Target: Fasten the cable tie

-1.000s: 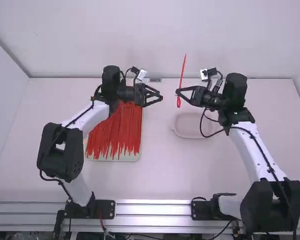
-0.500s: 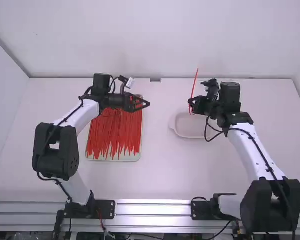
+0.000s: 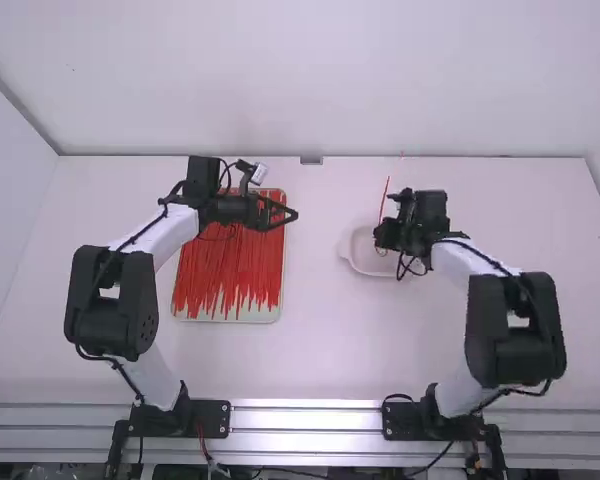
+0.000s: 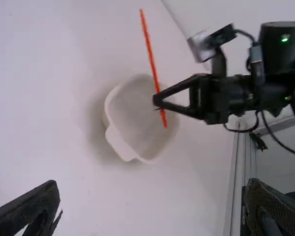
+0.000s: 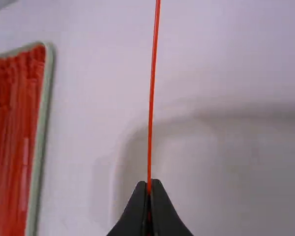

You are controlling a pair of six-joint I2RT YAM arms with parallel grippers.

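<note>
Pinching the cable tie (image 5: 152, 98) near its lower end, the right gripper (image 5: 148, 189) holds it upright above the white bowl (image 4: 123, 147), right of centre in the high view. The left gripper (image 3: 288, 213), fingers spread wide and holding nothing, hovers over the tray (image 3: 277, 315) of red ties, left of centre and well apart.

Risks:
- The narrow grip may let the strap pivot or slip.
- Whether the tail is through the head cannot be told, so letting go here could drop an unfastened tie into the bowl.

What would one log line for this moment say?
right gripper: shut on cable tie, over bowl | left gripper: open, over tray of spare ties
</note>
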